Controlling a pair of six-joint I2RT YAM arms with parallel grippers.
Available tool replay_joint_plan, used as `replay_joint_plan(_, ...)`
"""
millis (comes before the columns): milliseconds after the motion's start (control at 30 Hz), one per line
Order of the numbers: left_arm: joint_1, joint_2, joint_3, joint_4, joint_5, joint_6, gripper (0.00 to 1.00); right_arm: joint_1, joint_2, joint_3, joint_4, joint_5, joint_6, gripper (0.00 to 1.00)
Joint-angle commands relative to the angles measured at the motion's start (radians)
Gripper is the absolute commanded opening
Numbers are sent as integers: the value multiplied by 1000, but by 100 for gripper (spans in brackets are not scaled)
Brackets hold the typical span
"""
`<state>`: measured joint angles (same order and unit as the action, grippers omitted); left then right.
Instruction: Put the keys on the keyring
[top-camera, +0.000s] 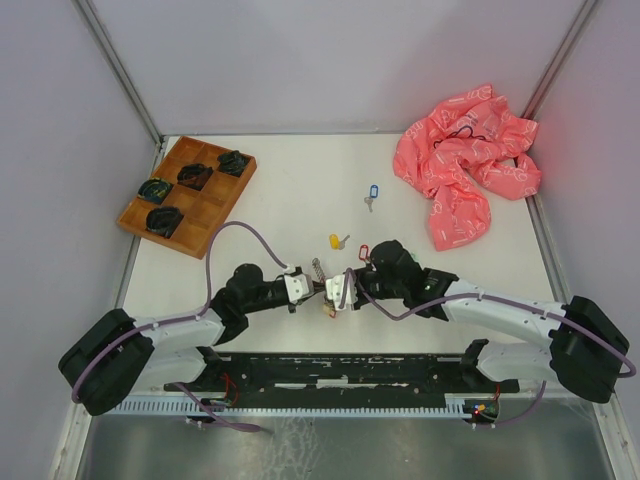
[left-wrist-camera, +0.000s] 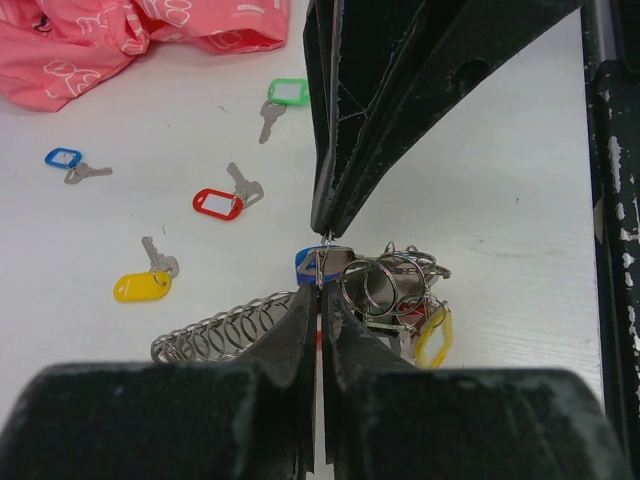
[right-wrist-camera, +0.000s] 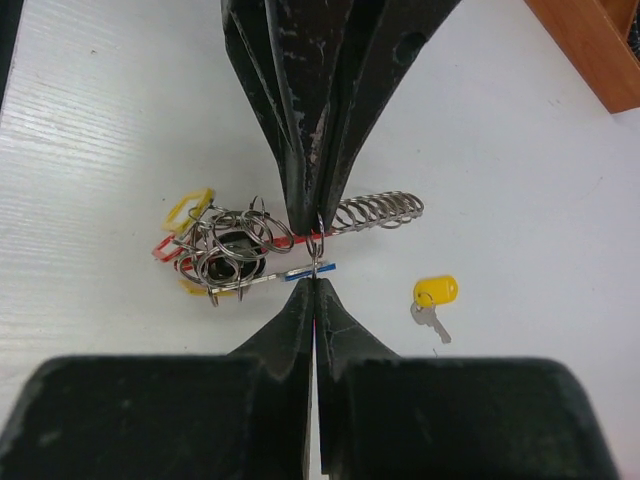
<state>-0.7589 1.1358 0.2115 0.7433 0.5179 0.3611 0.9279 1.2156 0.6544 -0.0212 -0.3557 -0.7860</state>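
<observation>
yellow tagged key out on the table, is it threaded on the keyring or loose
Loose. The yellow-tagged key lies alone on the table, clear of the keyring, touching none of its rings.

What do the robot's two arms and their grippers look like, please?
Both the left arm and right arm have white links between bulky black joints, with a purplish cable looped along each. The left gripper and right gripper have white bodies and black wedge-shaped fingers, scuffed pale, tapering to thin tips.
</observation>
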Motion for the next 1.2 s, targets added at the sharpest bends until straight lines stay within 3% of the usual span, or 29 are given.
replay_joint_plan(0, -3, -22, -14, 166, 15, -75, 3, 3, -25, -26, 66, 60, 30, 7)
replay_joint_plan(200, -3, -12, -15, 165, 24, -67, 3, 3, -26, -32, 122, 28, 67, 24)
replay_joint_plan(500, -3, -4, -3, 142, 13, -54, 3, 3, -31, -27, 128, -24, 80, 31)
replay_joint_plan(633, -3, 0, 0, 141, 11, -56, 3, 2, -33, -26, 117, -25, 75, 25)
replay_joint_plan(833, -3, 4, 5, 142, 15, -60, 3, 3, -43, -19, 106, -24, 63, 1)
replay_joint_plan(867, -3, 4, 6, 142, 18, -62, 3, 2, -45, -15, 102, -19, 57, 1)
replay_joint_plan(1167, -3, 4, 25, 126, 54, -63, 31, 3, -48, 52, 16, 12, -57, 1)
